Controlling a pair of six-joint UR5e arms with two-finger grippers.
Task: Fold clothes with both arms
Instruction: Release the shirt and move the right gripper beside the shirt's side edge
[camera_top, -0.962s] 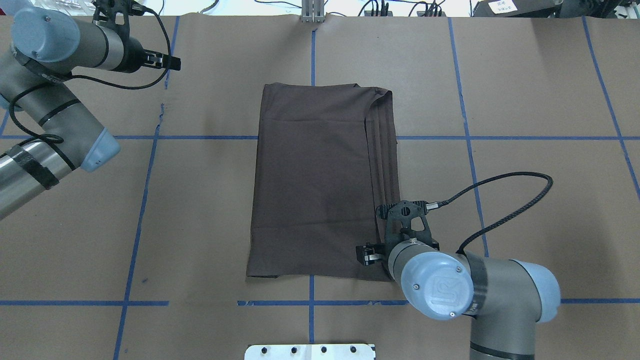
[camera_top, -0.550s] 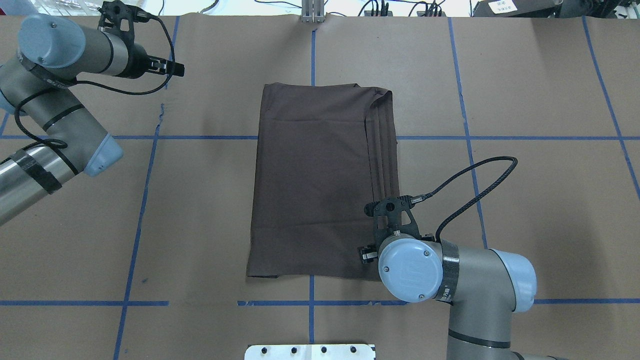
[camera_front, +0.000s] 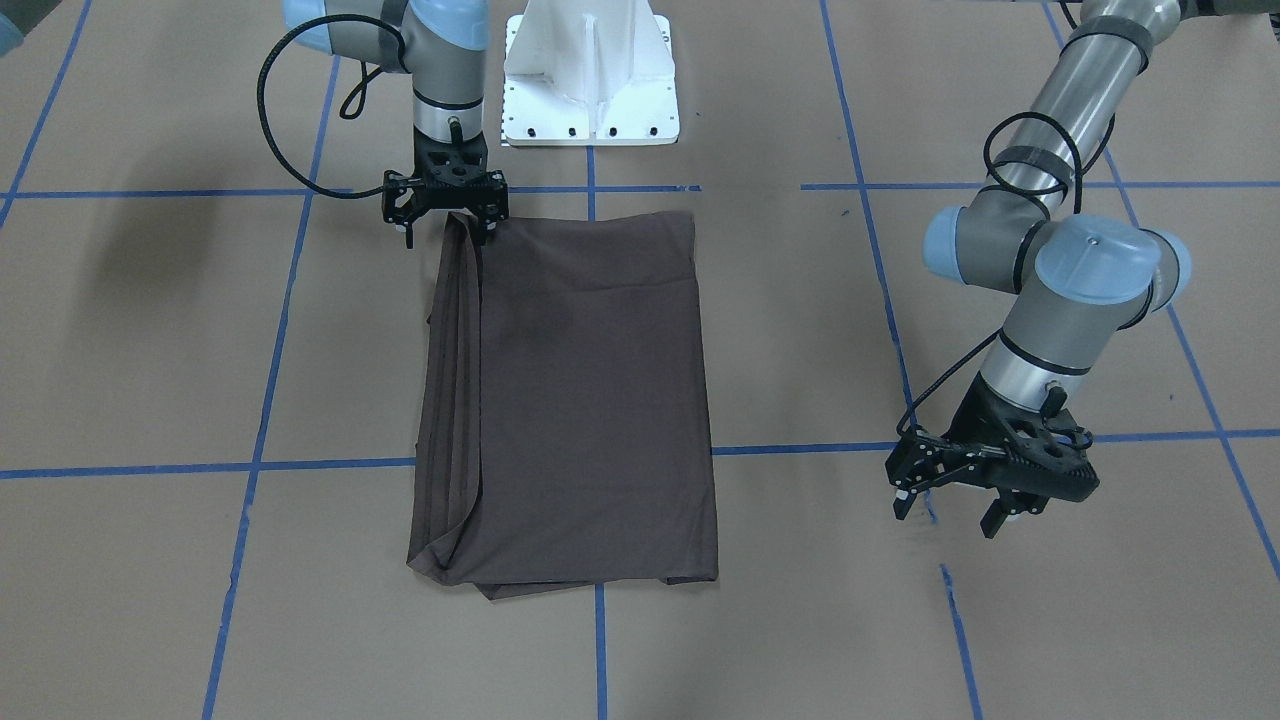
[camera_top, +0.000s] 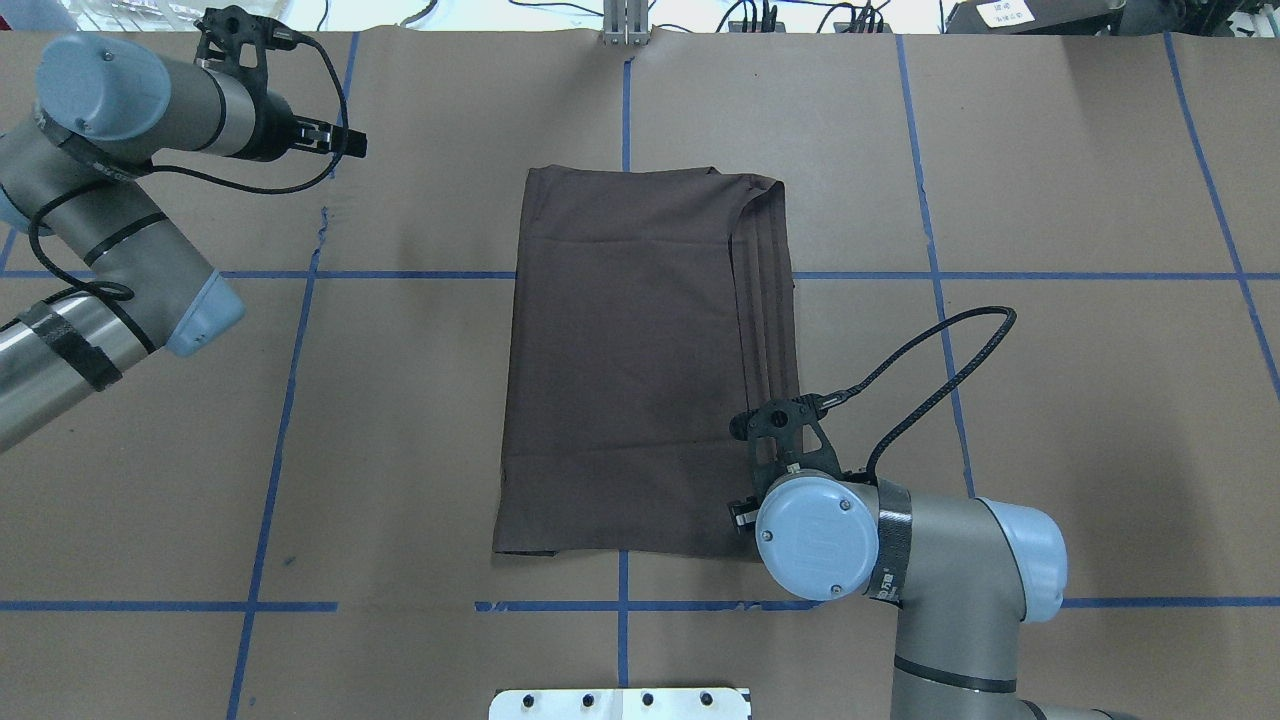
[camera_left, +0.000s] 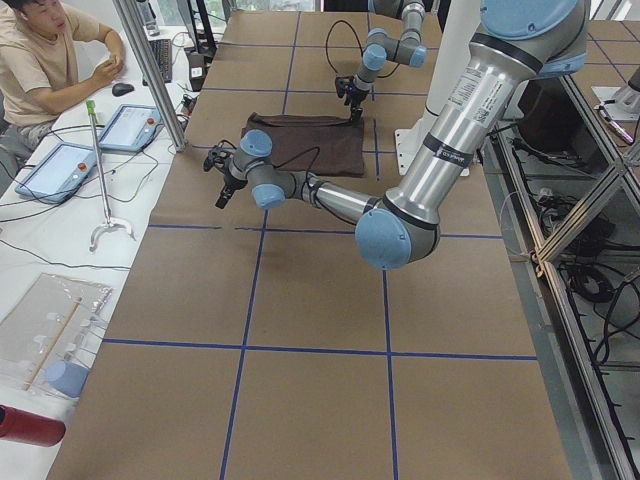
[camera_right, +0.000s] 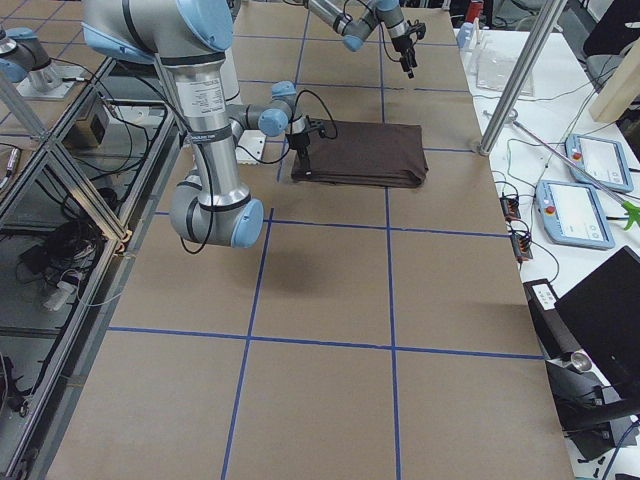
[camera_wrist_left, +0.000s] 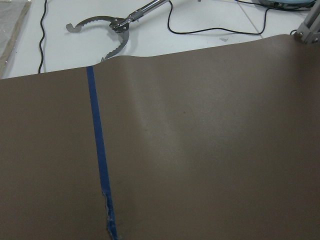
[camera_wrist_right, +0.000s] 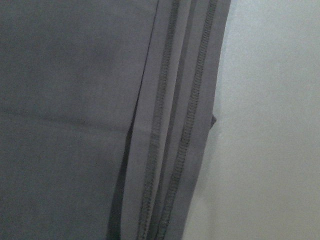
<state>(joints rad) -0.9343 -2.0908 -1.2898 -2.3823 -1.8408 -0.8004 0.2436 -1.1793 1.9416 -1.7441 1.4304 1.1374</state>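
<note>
Two shifts logged against one second back. The T-shirt (camera_top: 640, 360) itself is unchanged: folded to a long rectangle, flat on the brown paper (camera_top: 1050, 200), with layered hem edges (camera_wrist_right: 175, 125) stacked along its right side.

1) The right arm (camera_top: 815, 535) has been drawn in toward the shirt's robot-side right corner. Most of that travel was done in the first half second, with only a small creep since. Its cable loop has been pulled in tighter beside the shirt's right edge. The right gripper (camera_front: 449, 236) is now set on that corner, jaws apart, one finger over the cloth and the other over paper just outside the layered edge. Nothing is clamped yet; contact with the cloth cannot be told.

2) The left gripper (camera_front: 948, 517) has been nudged only slightly. It is held well off the shirt's far left corner, over bare paper, jaws apart and empty. Paper, a blue tape line (camera_wrist_left: 100, 150) and the white table with a metal clamp and cables are seen by its wrist camera.

Reading: the right side is judged lined up for a pinch on the stacked layers, approach nearly finished. The left arm is not yet committed, so a two-arm lift can't be started. All layers at the corner should be caught by the pinch, else the stack is likely to splay when lifted.
</note>
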